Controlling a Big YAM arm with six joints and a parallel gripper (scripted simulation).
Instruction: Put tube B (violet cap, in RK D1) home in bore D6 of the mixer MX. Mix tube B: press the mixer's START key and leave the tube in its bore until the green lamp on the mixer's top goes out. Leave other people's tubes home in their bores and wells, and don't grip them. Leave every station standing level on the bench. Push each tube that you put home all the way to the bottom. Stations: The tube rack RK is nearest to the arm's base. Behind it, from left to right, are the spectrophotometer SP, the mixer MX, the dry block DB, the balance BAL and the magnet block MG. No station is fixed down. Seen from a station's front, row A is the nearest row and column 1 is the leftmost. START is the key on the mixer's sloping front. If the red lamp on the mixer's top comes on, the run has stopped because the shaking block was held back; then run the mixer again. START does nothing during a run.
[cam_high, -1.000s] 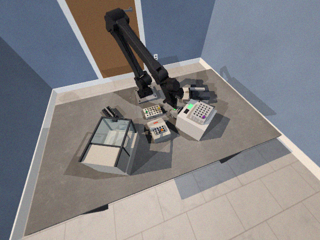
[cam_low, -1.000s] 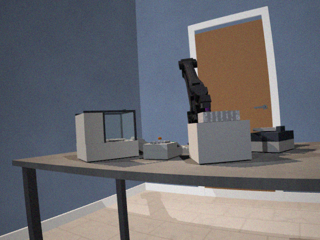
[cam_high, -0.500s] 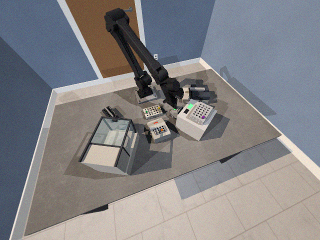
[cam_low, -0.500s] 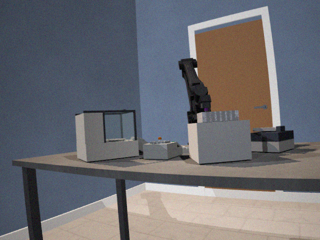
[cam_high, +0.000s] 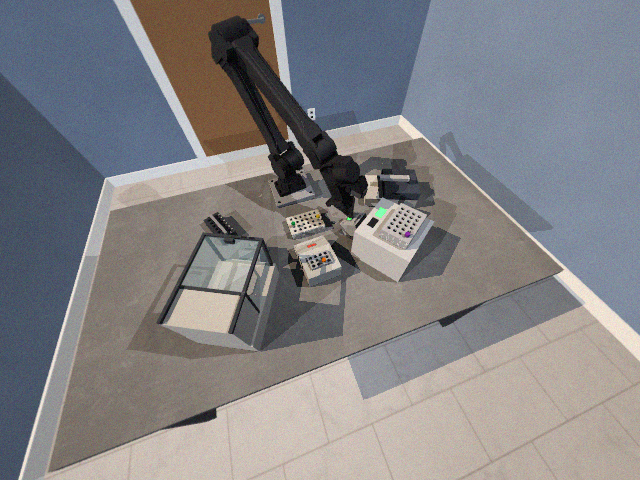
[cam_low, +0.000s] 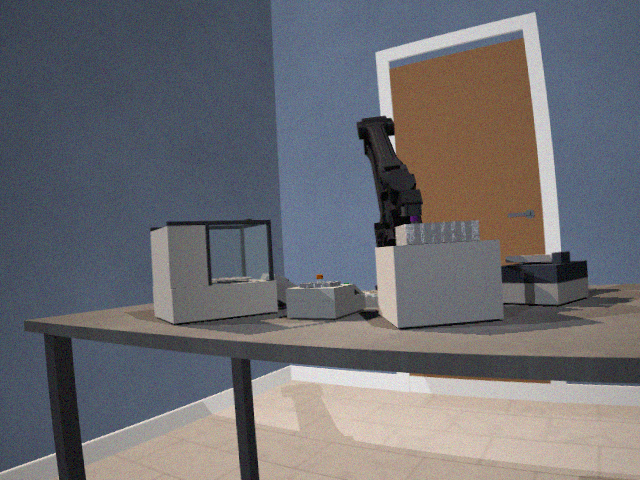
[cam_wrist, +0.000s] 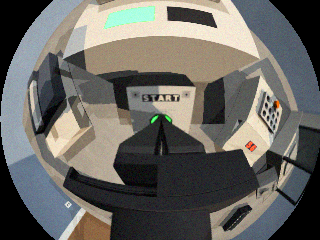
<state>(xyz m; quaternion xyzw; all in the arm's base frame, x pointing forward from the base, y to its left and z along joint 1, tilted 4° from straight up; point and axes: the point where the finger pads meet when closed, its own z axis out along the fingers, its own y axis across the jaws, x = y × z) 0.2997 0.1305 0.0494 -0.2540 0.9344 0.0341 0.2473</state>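
tube b (cam_high: 407, 234), violet cap, sits upright in a corner bore of the mixer mx (cam_high: 392, 242), on the side of the block away from the arm; the cap shows just above the shaking block. the green lamp (cam_high: 381, 212) on the mixer's top is lit, so the run looks under way. the gripper (cam_wrist: 160, 122) has its jaws clenched on nothing, tips pointed at the start key (cam_wrist: 160, 98) on the sloping front and close under it; contact cannot be told from here. from the jaws the tube lies beyond and above, across the mixer's top, long axis vertical. judgement: next is to back off the key without touching the block and wait for the lamp to go out. the tube rack rk (cam_high: 305, 223) stands level on the counter (cam_high: 155, 392).
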